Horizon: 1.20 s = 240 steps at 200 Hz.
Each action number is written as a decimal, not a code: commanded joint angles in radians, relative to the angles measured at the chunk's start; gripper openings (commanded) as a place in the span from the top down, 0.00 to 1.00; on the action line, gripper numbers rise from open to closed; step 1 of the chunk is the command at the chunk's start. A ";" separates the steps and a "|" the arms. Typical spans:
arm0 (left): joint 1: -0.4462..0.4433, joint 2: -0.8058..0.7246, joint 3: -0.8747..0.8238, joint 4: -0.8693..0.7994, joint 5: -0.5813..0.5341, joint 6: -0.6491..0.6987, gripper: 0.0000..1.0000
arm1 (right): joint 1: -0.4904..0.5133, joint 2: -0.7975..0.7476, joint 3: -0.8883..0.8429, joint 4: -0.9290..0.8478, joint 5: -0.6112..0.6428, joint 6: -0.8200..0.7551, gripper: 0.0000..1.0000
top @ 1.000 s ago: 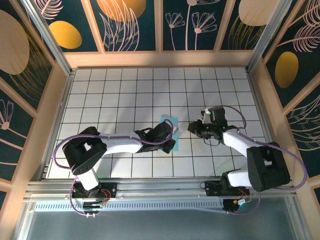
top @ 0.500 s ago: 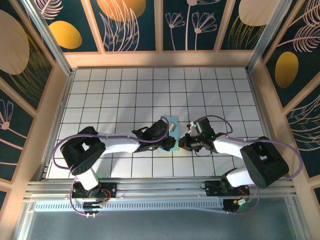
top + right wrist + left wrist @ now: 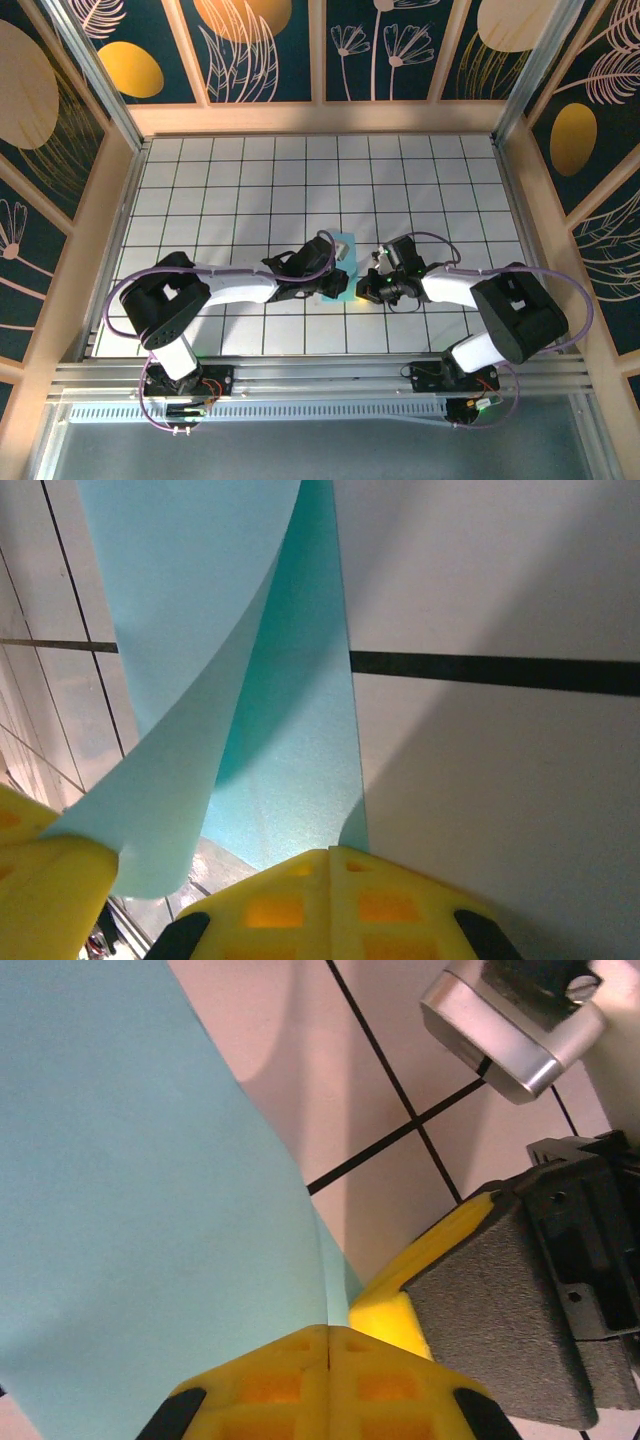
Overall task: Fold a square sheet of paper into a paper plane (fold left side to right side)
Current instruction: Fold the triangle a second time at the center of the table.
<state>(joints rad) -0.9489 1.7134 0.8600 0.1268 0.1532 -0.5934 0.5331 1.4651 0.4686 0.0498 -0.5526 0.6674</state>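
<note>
Beside the left claw [image 3: 328,1332], the right claw [image 3: 330,852] now also pinches the paper [image 3: 190,630].

Wears white shells between black joints on left arm [image 3: 240,290] and right arm [image 3: 455,288]. Trails a purple cable [image 3: 112,300] along each. Ends in yellow fingers [image 3: 300,1385] with square recesses.

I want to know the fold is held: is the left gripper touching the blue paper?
Touching. In the left wrist view the light-blue sheet of paper runs straight into the seam of the shut left gripper.
</note>
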 commanded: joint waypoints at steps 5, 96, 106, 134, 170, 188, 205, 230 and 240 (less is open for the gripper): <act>0.025 -0.031 -0.001 -0.049 0.004 0.040 1.00 | 0.008 0.035 0.004 -0.099 0.072 -0.038 1.00; 0.078 0.035 0.058 -0.152 -0.026 0.134 1.00 | 0.008 0.058 0.031 -0.140 0.079 -0.064 1.00; 0.080 0.038 0.060 -0.158 -0.031 0.140 1.00 | 0.008 0.059 0.033 -0.142 0.080 -0.065 1.00; 0.083 0.046 0.071 -0.177 -0.051 0.156 1.00 | 0.008 0.064 0.033 -0.146 0.083 -0.069 1.00; 0.088 0.057 0.079 -0.192 -0.070 0.171 1.00 | 0.008 0.068 0.035 -0.145 0.082 -0.068 1.00; 0.091 0.062 0.086 -0.193 -0.072 0.171 1.00 | 0.008 0.070 0.035 -0.146 0.082 -0.069 1.00; 0.093 0.067 0.093 -0.192 -0.076 0.172 1.00 | 0.008 0.071 0.035 -0.148 0.082 -0.069 1.00; 0.094 0.078 0.105 -0.199 -0.084 0.176 1.00 | 0.008 0.070 0.033 -0.150 0.083 -0.069 1.00; 0.094 0.082 0.107 -0.204 -0.090 0.178 1.00 | 0.008 0.069 0.033 -0.150 0.083 -0.071 1.00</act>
<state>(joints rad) -0.8619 1.7756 0.9371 -0.0429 0.0879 -0.4370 0.5331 1.4952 0.5152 -0.0101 -0.5549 0.6151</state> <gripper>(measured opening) 0.044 0.047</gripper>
